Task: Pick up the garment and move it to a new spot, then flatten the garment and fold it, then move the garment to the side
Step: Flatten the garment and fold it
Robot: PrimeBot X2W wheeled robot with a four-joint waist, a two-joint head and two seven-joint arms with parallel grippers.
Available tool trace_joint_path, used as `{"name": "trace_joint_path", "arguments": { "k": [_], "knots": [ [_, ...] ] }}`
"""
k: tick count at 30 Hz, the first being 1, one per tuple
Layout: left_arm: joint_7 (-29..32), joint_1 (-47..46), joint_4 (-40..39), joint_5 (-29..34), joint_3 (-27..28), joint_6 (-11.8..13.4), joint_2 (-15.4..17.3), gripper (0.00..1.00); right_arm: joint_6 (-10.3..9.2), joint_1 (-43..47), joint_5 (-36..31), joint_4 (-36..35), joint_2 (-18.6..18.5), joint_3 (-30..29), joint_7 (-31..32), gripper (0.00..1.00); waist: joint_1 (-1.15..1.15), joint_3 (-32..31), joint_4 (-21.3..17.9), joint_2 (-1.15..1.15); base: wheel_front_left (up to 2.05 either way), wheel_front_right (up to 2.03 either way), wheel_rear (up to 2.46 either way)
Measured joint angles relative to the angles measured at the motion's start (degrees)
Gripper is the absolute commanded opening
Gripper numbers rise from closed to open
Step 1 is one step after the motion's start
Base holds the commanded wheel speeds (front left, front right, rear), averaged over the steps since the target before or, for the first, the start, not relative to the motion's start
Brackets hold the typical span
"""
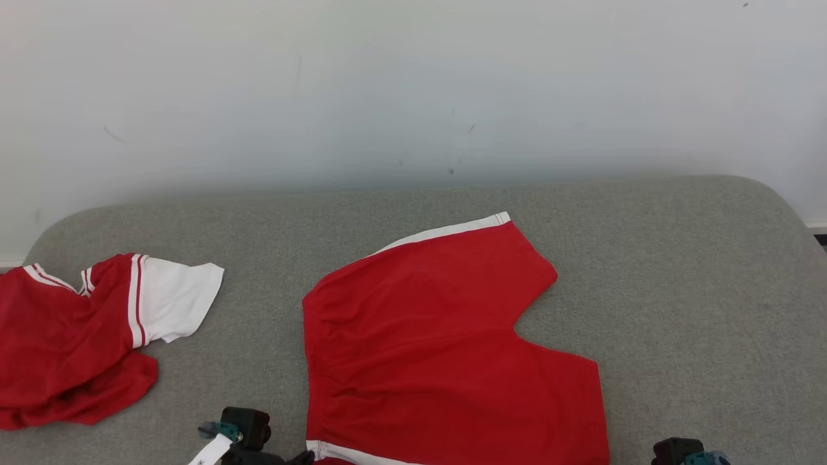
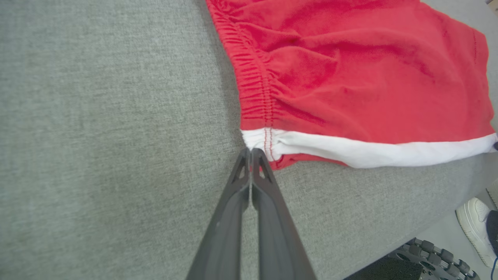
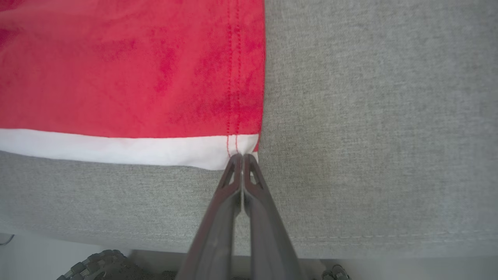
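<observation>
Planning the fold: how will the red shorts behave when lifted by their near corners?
Probably floppy: the red shorts lie creased, so the middle should sag between the left gripper and right gripper. Likely light, being thin; the gathered waistband may bunch.

The left gripper (image 2: 251, 151) and right gripper (image 3: 242, 156) each have two long, smooth, dark grey fingers (image 2: 227, 221), tapering to tips pierced by small triangular cut-outs. Black wrist housings (image 1: 249, 423) carry teal fittings (image 1: 223, 431). The left one bears a white tag (image 1: 208, 453) with dark print. The base has a black wheel (image 2: 433, 254) ringed with small rollers.
</observation>
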Motion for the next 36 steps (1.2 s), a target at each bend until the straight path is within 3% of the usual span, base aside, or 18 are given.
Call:
{"name": "trace_joint_path", "arguments": {
  "k": [2,3,4,5,6,18,19,20,22,26,29,36],
  "knots": [
    [-0.04,-0.02,0.07,0.0,-0.02,0.0,0.0,0.0,-0.01,0.01,0.0,0.3,0.03,-0.01,0.0,0.0,0.0,-0.03,0.02,0.0,0.0,0.0,0.0],
    [-0.05,-0.03,0.1,-0.01,-0.04,-0.01,0.0,0.0,-0.01,0.01,0.0,0.33,0.03,-0.01,0.0,0.16,0.0,-0.05,0.03,0.0,0.0,0.0,0.0],
    [-0.05,-0.04,0.13,-0.05,-0.05,-0.02,-0.01,0.0,-0.01,0.01,0.0,0.34,0.03,-0.01,0.0,0.16,0.0,-0.06,0.04,0.0,0.0,0.0,0.0],
    [-0.07,-0.04,0.16,-0.09,-0.07,-0.03,-0.01,0.0,-0.01,0.01,0.0,0.36,0.02,0.02,0.01,0.38,0.0,-0.08,0.04,0.0,0.0,0.0,0.0],
    [-0.07,-0.05,0.2,-0.09,-0.09,-0.04,-0.01,0.0,-0.01,0.01,0.0,0.38,0.01,0.07,0.05,1.0,0.0,-0.1,0.05,0.0,0.0,0.0,0.0],
    [-0.41,-0.14,0.33,-0.16,-0.24,-0.07,-0.22,0.0,-0.08,-0.05,0.0,1.3,0.38,0.25,0.0,1.0,0.0,0.05,0.17,0.0,0.0,0.0,0.0],
    [-0.41,-0.15,0.34,-0.16,-0.25,-0.07,-0.22,0.0,-0.08,-0.15,0.0,1.46,0.47,0.25,-0.01,0.87,0.0,0.1,0.2,0.0,0.0,0.0,0.0],
    [-0.43,-0.17,0.34,-0.18,-0.25,-0.08,-0.22,0.0,-0.09,-0.26,0.0,1.6,0.53,0.24,-0.02,0.48,0.0,0.14,0.24,0.0,0.0,0.0,0.0],
    [-0.57,-0.29,0.37,-0.18,-0.3,-0.1,-0.22,0.0,-0.11,-0.77,0.0,2.14,0.59,0.22,-0.02,0.35,0.0,0.23,0.32,0.0,0.0,0.0,0.0],
    [-0.57,-0.81,0.42,-0.19,-0.34,-0.49,-0.22,0.0,-0.3,-1.2,0.01,2.54,0.68,0.09,-0.08,0.25,0.0,0.41,0.52,0.0,0.0,0.0,0.0],
    [-0.57,-0.82,0.46,-0.23,-0.35,-0.49,-0.23,0.0,-0.35,-1.25,0.01,2.77,0.7,-0.01,-0.11,0.0,0.0,0.49,0.66,0.0,0.0,0.0,0.0],
    [-1.1,-0.84,0.53,-0.85,0.21,-0.49,-0.13,0.0,0.03,-1.31,1.65,1.78,0.91,-0.68,-0.74,0.0,0.01,0.38,0.84,0.0,0.0,0.0,0.0]
  ]
}}
